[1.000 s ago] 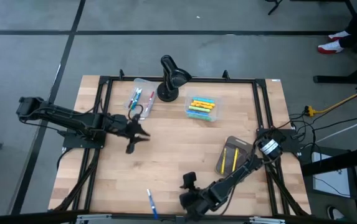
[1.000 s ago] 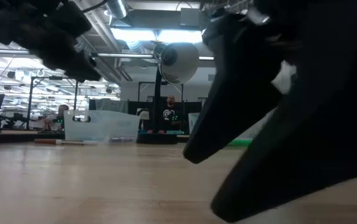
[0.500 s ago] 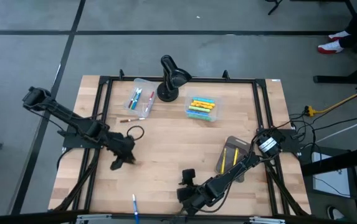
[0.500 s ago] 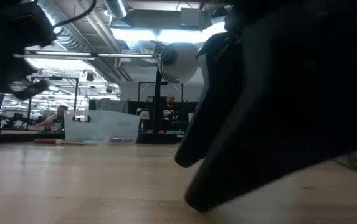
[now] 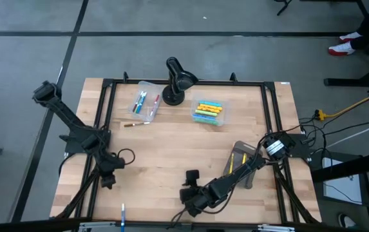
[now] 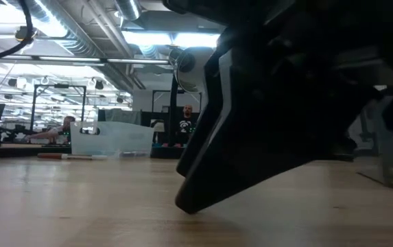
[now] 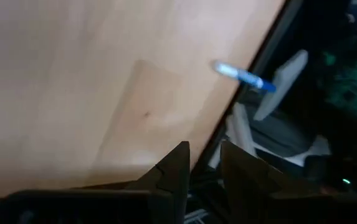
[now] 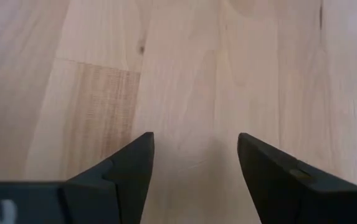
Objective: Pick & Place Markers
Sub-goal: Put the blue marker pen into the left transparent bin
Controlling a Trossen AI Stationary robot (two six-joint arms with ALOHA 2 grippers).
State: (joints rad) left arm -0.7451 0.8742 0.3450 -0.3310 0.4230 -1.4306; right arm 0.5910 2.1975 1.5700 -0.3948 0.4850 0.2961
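The wooden surface serves as a sorting ground, its containers set along the far side where both arms can reach them: a clear tray holding a few markers beside the black desk lamp, and on the lamp's other side a clear box packed with markers in yellow, green, blue and orange. A grey pouch with yellow markers lying on it sits on the right, next to the right arm's base. The right arm stretches low across the near part of the surface, likely hunting for strays; its right pincer stands released, fingers wide apart over bare wood with nothing between them. The left arm is folded in at the left edge, its left pincer narrowed to a slim gap and, as far as the wrist view shows, holding nothing. Two strays remain outside the containers: a thin marker just in front of the clear tray, and a blue marker at the near edge of the surface, seemingly partly overhanging it, where it looks prone to falling off.
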